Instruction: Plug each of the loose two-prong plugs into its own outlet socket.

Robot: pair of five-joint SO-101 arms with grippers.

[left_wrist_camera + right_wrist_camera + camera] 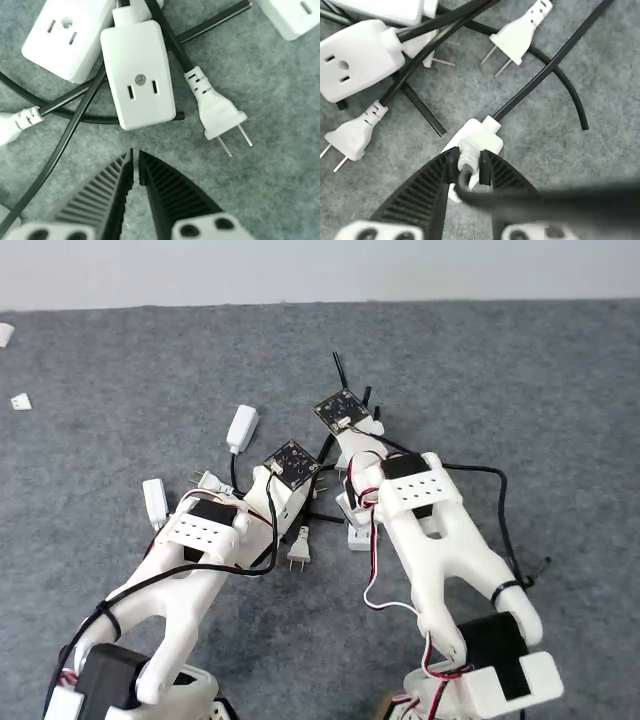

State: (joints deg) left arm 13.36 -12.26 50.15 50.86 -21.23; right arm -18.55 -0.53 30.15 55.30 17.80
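white two-prong plug [215, 107] lies flat beside white outlet socket [139, 75].

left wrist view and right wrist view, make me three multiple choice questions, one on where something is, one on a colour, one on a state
1. Left wrist view: where does the loose plug lie relative to the middle socket block?
A. pushed into it
B. beside it on the carpet, prongs free
C. on top of it

2. What colour are the plugs' cords?
A. black
B. red
C. yellow

3. What state is the right pincer in?
A. wide open and empty
B. shut on a white cord end
C. shut on nothing

Answers:
1 B: both prongs lie bare on the carpet, apart from the block.
2 A: each cord leaving a plug is black.
3 B: its fingers clamp the white piece from both sides.
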